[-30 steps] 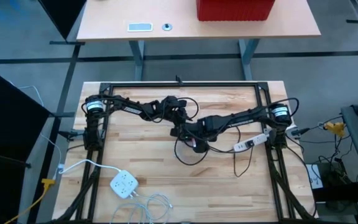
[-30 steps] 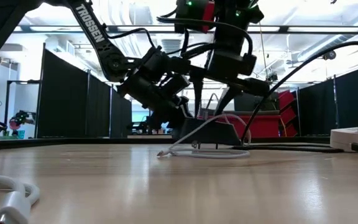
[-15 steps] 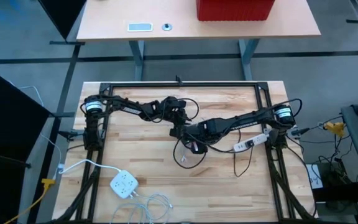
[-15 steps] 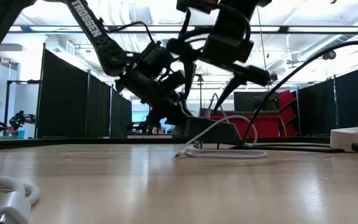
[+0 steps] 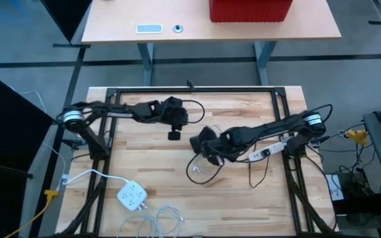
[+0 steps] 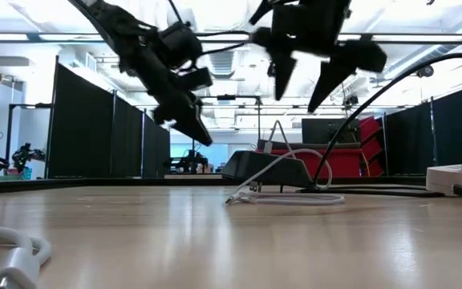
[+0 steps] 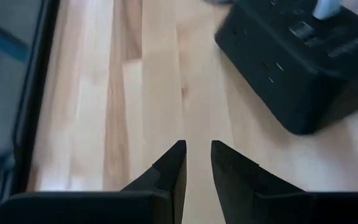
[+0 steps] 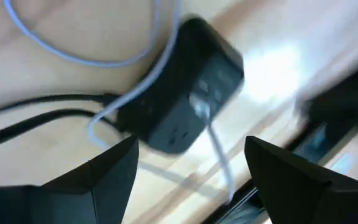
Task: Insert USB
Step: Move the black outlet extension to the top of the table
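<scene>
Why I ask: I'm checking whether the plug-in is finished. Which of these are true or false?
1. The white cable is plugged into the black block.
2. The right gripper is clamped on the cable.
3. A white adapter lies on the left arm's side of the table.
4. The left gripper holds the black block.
1. True: the white cable runs into a port on the black block.
2. False: the right gripper hangs above the block, fingers spread wide, holding nothing.
3. True: the white adapter lies near that corner of the table, with its own cords.
4. False: the left gripper is clear of the block and holds nothing.
</scene>
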`<move>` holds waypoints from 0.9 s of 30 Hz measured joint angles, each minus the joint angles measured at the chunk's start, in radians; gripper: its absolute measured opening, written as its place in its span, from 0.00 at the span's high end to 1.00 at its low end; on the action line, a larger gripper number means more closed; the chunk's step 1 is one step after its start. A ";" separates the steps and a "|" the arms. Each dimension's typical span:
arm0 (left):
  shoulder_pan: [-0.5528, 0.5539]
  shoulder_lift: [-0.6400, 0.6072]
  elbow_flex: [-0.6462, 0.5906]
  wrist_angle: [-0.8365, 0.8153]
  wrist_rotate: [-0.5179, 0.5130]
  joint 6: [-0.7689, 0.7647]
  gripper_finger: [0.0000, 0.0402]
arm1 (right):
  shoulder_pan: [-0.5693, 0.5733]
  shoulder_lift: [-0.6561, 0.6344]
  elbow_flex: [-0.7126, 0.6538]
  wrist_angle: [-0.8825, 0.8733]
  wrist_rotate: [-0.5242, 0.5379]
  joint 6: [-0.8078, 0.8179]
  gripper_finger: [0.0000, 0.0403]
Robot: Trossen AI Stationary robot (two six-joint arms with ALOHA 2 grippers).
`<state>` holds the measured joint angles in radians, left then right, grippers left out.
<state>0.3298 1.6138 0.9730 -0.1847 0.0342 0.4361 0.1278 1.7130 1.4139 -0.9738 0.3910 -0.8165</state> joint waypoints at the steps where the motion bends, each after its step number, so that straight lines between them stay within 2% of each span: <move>1: 0.000 -0.021 -0.013 -0.016 0.000 -0.019 0.84 | -0.013 -0.019 0.000 -0.020 -0.003 0.084 0.33; 6: -0.006 -0.134 -0.107 -0.007 0.000 -0.095 0.84 | -0.135 -0.124 -0.057 -0.043 -0.136 0.446 0.38; 9: -0.015 -0.209 -0.168 -0.009 0.004 -0.186 0.84 | -0.231 -0.148 -0.126 -0.013 -0.212 0.542 0.43; 11: -0.036 -0.277 -0.205 0.004 0.047 -0.279 0.84 | -0.285 -0.148 -0.168 0.028 -0.286 0.570 0.48; 15: -0.136 -0.435 -0.282 0.109 0.173 -0.296 0.84 | -0.317 -0.132 -0.228 0.151 -0.472 0.522 0.69; 18: -0.210 -0.547 -0.338 0.212 0.177 -0.169 0.84 | -0.288 -0.115 -0.244 0.228 -0.506 0.425 0.91; 19: -0.225 -0.579 -0.350 0.252 0.177 -0.119 0.84 | -0.279 -0.108 -0.245 0.254 -0.508 0.386 0.95; 22: -0.240 -0.669 -0.356 0.330 0.179 -0.054 0.84 | -0.262 -0.069 -0.245 0.310 -0.566 0.300 0.96; 25: -0.239 -0.721 -0.347 0.317 0.203 -0.048 0.84 | -0.248 -0.014 -0.248 0.351 -0.674 0.256 0.99; 27: -0.240 -0.729 -0.349 0.313 0.222 -0.020 0.84 | -0.238 0.013 -0.248 0.384 -0.709 0.236 0.99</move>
<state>0.0899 0.8850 0.6241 0.1282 0.2560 0.4161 -0.1105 1.7264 1.1660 -0.5897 -0.3184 -0.5808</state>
